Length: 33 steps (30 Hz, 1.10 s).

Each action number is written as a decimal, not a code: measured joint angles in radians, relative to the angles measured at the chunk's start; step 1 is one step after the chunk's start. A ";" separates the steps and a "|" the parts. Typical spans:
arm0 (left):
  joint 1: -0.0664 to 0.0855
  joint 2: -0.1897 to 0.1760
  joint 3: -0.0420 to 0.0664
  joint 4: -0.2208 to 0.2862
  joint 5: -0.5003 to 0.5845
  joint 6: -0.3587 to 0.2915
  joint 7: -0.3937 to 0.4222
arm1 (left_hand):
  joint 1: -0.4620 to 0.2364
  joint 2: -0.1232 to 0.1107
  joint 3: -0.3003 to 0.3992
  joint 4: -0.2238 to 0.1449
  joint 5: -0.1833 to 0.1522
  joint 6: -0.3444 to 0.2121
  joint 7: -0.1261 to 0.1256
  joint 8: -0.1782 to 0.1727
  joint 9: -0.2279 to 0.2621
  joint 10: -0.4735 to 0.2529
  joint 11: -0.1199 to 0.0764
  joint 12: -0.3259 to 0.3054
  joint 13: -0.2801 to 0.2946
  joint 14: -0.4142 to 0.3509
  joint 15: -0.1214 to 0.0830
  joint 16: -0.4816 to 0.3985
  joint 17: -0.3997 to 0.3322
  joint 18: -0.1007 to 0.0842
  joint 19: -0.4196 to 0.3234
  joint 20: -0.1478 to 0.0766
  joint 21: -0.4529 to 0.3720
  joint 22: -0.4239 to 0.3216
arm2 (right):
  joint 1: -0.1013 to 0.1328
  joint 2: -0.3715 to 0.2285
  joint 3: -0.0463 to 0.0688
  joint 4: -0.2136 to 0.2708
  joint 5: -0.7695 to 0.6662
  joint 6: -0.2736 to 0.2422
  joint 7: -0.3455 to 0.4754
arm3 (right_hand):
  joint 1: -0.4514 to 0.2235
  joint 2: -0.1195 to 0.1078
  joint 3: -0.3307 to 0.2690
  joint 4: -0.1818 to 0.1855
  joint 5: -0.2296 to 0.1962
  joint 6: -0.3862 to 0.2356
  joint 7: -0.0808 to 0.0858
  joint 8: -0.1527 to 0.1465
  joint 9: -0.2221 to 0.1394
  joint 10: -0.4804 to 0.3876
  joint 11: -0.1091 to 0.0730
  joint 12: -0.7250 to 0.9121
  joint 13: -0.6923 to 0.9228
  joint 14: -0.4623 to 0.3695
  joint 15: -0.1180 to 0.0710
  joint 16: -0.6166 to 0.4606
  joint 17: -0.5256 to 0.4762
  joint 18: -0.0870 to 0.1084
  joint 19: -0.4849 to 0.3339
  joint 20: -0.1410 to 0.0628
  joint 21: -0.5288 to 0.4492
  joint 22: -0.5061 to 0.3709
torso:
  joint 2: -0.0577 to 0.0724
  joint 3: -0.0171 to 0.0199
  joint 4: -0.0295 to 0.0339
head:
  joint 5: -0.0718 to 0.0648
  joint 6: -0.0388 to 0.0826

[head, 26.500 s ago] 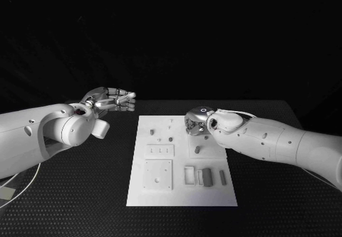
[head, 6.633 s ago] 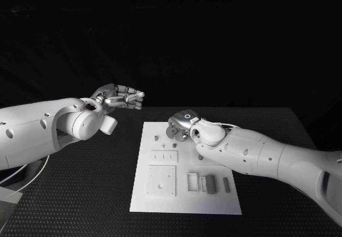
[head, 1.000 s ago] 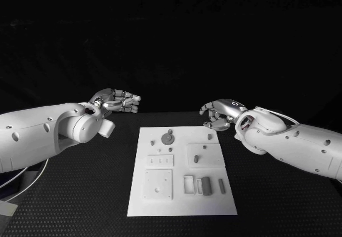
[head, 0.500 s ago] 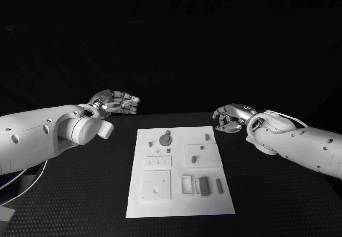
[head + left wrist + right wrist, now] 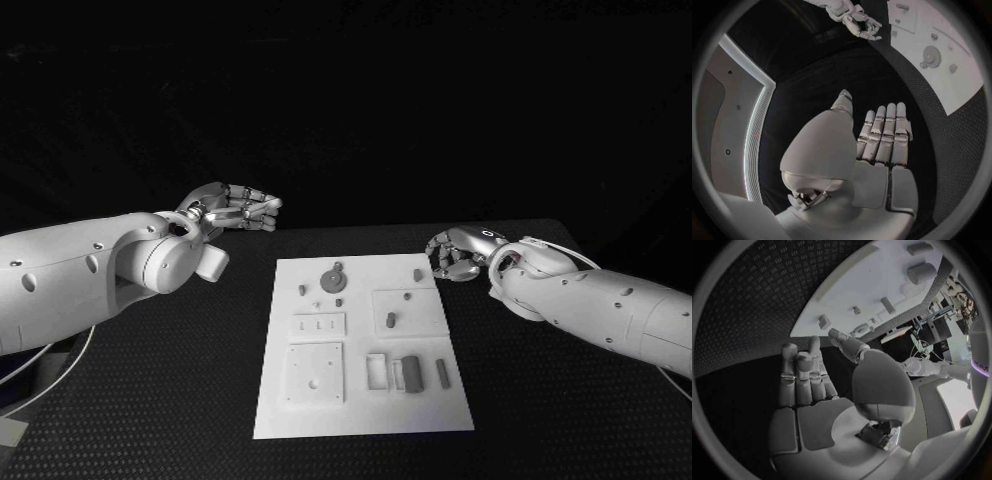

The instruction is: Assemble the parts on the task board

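The white task board [image 5: 361,400] lies lengthwise in the middle of the table. At its far end lie a round grey disc [image 5: 335,281], two small pegs [image 5: 302,290] and another peg [image 5: 417,273]. An oblong part [image 5: 391,320] sits in a square plate, and grey blocks [image 5: 411,372] lie near the front right. My right hand [image 5: 459,252] hovers just off the board's far right corner, fingers loosely bent and holding nothing. My left hand [image 5: 238,208] is raised beyond the far left corner, also holding nothing. The left wrist view shows its fingers [image 5: 886,135] straight, with the board [image 5: 954,80] beyond them.
A plate with three slots [image 5: 320,326] and a larger square plate [image 5: 316,372] take up the board's left side. A white frame [image 5: 378,370] stands beside the grey blocks. Black textured table [image 5: 159,400] surrounds the board on all sides.
My right hand has left the far middle of the board, where it covered the disc, and moved off the far right corner, rising a little. The left hand has barely moved.
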 measured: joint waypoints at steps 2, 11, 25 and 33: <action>-0.001 0.000 0.000 0.000 -0.001 0.001 0.000 | 0.000 0.000 0.000 0.000 0.000 0.000 0.000 0.000 0.000 0.000 0.000 0.000 0.000 0.000 0.000 0.000 0.000 0.000 0.000 0.000 0.000 0.000 | -0.007 0.010 0.000 -0.015 0.001 0.000 0.007 | 0.000 0.000 -0.001 -0.001 0.000 0.000 0.000 0.000 0.000 0.001 -0.001 0.000 -0.003 0.000 0.000 0.000 -0.001 0.000 0.000 0.000 0.000 0.000 | 0.000 -0.0007 0.0006 | 0.000 -0.001; -0.001 0.000 0.000 0.000 -0.003 0.004 0.000 | 0.000 0.000 0.000 0.000 0.000 0.000 0.000 0.000 0.000 0.000 0.000 0.000 0.000 0.000 0.000 0.000 0.000 0.000 0.000 0.000 0.000 0.000 | -0.030 0.049 0.000 -0.071 0.010 0.004 0.027 | 0.000 0.000 -0.009 0.001 0.000 0.000 0.000 0.000 0.000 0.001 -0.001 0.000 -0.010 0.000 0.000 0.000 -0.002 0.000 0.000 0.000 0.000 0.001 | 0.000 -0.0023 0.0011 | 0.002 -0.007; -0.001 -0.001 0.000 0.004 -0.004 0.007 0.001 | 0.000 0.000 0.000 0.000 0.000 0.000 0.000 0.000 0.000 0.000 0.000 0.000 0.000 0.000 0.000 0.000 0.001 0.000 0.000 0.000 0.000 -0.001 | -0.052 0.094 0.000 -0.147 0.038 0.007 0.051 | -0.002 0.009 -0.015 0.001 0.000 -0.002 0.002 0.000 0.000 0.005 0.002 -0.004 -0.019 0.002 0.002 0.000 -0.003 0.000 0.000 0.000 0.000 0.002 | 0.000 -0.0033 0.0017 | 0.007 -0.014; -0.001 -0.004 0.000 0.006 -0.004 0.008 0.001 | 0.000 0.000 0.000 0.000 0.000 0.000 0.000 0.000 0.000 0.000 0.000 0.000 0.000 0.000 0.000 0.000 0.001 0.000 0.000 0.000 0.000 -0.001 | -0.055 0.108 0.000 -0.163 0.047 0.007 0.058 | -0.003 0.019 -0.018 0.004 0.000 -0.002 0.002 0.005 0.000 0.005 0.002 -0.004 -0.022 0.002 0.002 0.000 -0.003 0.000 0.000 0.000 0.000 0.002 | 0.000 -0.0024 0.0011 | 0.011 -0.017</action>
